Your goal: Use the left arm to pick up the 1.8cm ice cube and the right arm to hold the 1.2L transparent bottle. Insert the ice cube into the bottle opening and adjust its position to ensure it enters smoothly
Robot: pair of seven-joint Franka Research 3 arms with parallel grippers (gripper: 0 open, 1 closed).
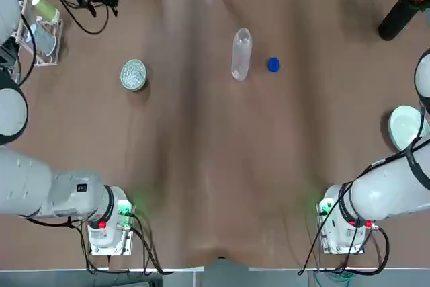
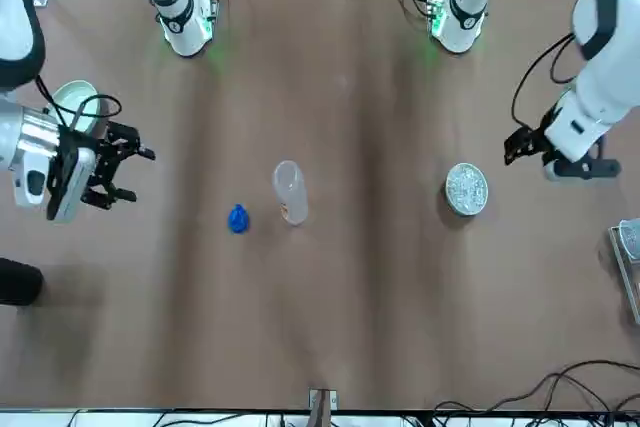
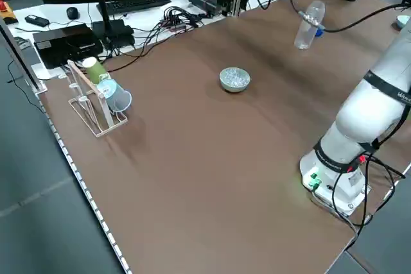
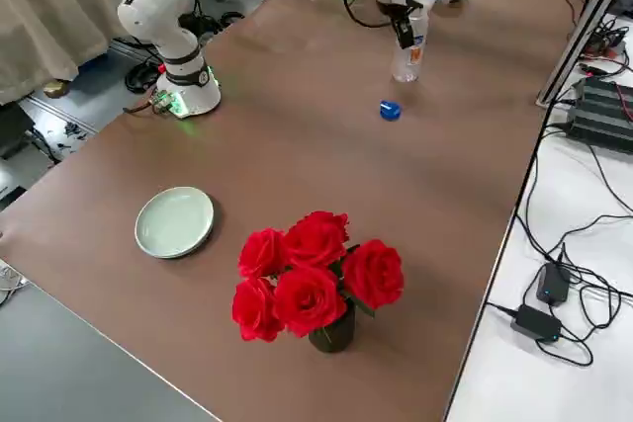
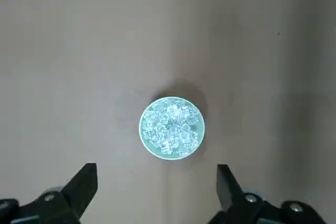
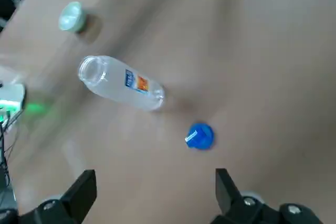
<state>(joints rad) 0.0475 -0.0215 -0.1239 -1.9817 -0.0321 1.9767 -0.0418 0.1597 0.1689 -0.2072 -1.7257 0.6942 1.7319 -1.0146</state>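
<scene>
1. Hovering directly above the dish of ice (image 5: 171, 128) near the bench's left edge: left gripper (image 5: 156, 182), fingers spread, empty.
2. Standing upright, mid-bench toward the far edge: transparent bottle (image 1: 241, 53), uncapped.
3. Right gripper (image 2: 120, 177): spread, empty, well apart at the right edge.

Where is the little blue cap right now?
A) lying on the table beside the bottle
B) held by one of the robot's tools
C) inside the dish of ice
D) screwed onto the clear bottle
A: the blue cap lies on the brown table just beside the upright transparent bottle, whose bottle opening is bare in the right wrist view; neither tool is near it.
</scene>
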